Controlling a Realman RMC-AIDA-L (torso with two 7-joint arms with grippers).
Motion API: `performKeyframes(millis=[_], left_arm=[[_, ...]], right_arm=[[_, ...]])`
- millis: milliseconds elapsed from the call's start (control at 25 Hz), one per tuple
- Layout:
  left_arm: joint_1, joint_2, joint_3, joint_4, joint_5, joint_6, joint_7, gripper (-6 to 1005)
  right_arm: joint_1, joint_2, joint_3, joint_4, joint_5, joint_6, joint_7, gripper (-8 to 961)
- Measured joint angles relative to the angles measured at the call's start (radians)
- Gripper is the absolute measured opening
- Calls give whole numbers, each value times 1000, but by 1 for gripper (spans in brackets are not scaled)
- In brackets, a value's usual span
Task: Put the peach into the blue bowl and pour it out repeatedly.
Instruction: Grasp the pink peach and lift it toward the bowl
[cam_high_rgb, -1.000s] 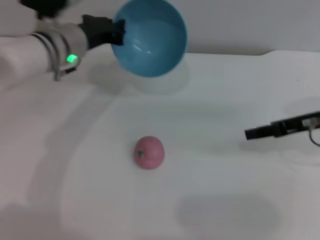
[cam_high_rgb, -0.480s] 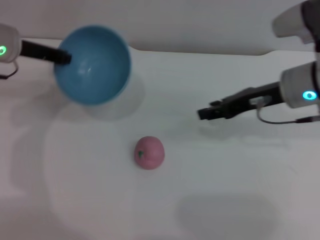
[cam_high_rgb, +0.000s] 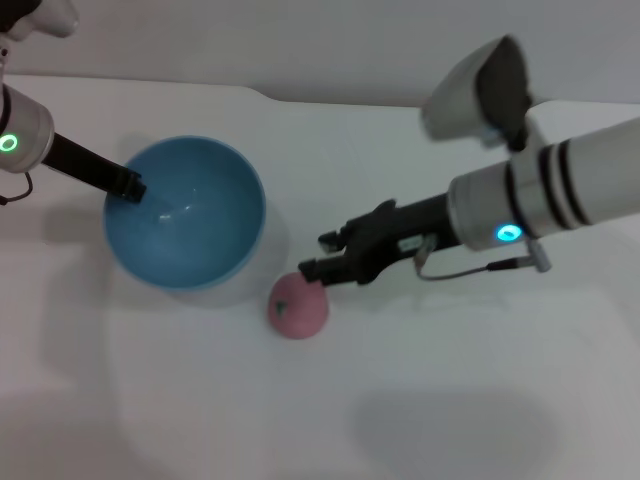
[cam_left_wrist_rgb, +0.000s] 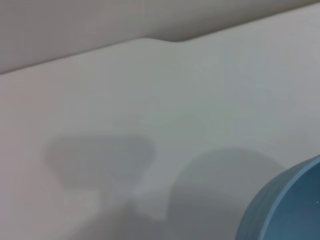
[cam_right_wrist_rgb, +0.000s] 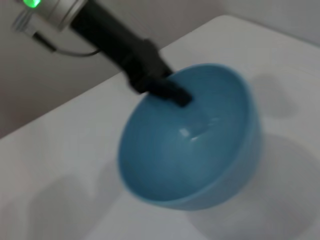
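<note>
Table (cam_high_rgb: 420, 400): a plain white surface carried the peach; nothing else lay on it.
Blue bowl (cam_high_rgb: 195, 225): it sat low near the table on the robot's left side, mouth upward and tipped a little, empty inside.
Left gripper (cam_high_rgb: 128, 186): it was clamped on the bowl's rim on the robot's left side, one dark finger inside the wall, as the right wrist view also showed.
Right gripper (cam_high_rgb: 322, 254): it reached in from the right, just above and beside the peach, its two fingertips slightly apart and not yet around the fruit.
Peach (cam_high_rgb: 298, 304): it lay on the table just beside the bowl's near right edge, loose and ungripped.
Step in hand: judged to be the pick-up of the peach.
How to do it well: lower the fingers to either side of the fruit's widest part and close gently, since a round toy would probably roll if nudged; hold the bowl steady and level for the drop.
</note>
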Motion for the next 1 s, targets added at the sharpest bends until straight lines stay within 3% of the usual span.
performKeyframes(millis=[200,480,1000], left_arm=[[0,1,-6,46,7,39,-10,0],[8,6,-65,125,40,75,-23,0],[12,-13,-70,143,70,88,-15,0]], right_arm=[[36,7,-138,59,47,81,-7,548],[29,8,-189,82,107,131,-11,608],[11,9,-511,88,359,459,-11,606]])
